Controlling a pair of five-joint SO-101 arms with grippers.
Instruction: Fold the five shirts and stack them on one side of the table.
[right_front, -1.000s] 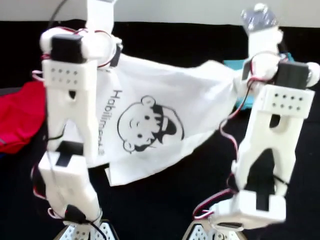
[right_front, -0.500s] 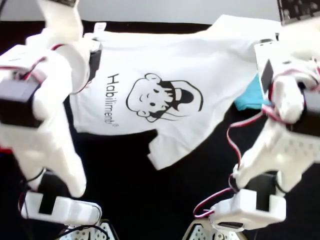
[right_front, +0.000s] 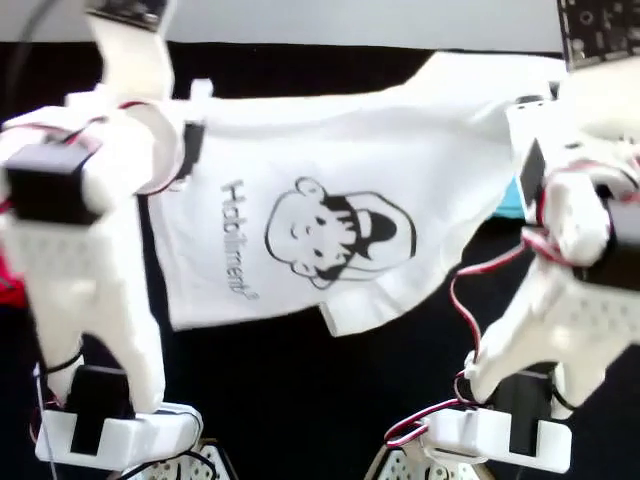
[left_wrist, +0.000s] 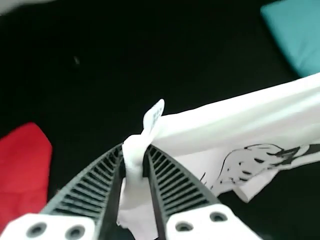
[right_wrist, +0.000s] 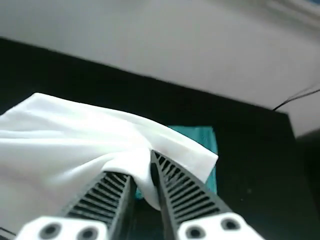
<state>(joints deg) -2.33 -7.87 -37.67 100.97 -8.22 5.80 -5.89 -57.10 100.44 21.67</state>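
Note:
A white shirt (right_front: 330, 200) with a black cartoon print hangs spread in the air between my two arms, above the black table. My left gripper (left_wrist: 134, 160) is shut on one corner of the white shirt (left_wrist: 250, 120), by its tag. At the other end my right gripper (right_wrist: 142, 172) is shut on a bunched edge of the white shirt (right_wrist: 65, 130). In the high view the left gripper (right_front: 190, 130) holds the cloth at upper left and the right gripper (right_front: 525, 120) at upper right. The shirt's lower edge hangs loose.
A teal shirt (left_wrist: 295, 35) lies flat on the black table at the far right, also seen under the cloth as the teal shirt (right_wrist: 200, 137). A red shirt (left_wrist: 22, 170) lies at the left edge. A pale wall (right_wrist: 175, 40) runs behind the table.
Both arms have lifted and pulled apart, stretching the white shirt out flat in the air. The shirt has risen off the table and its print has shifted slightly right.

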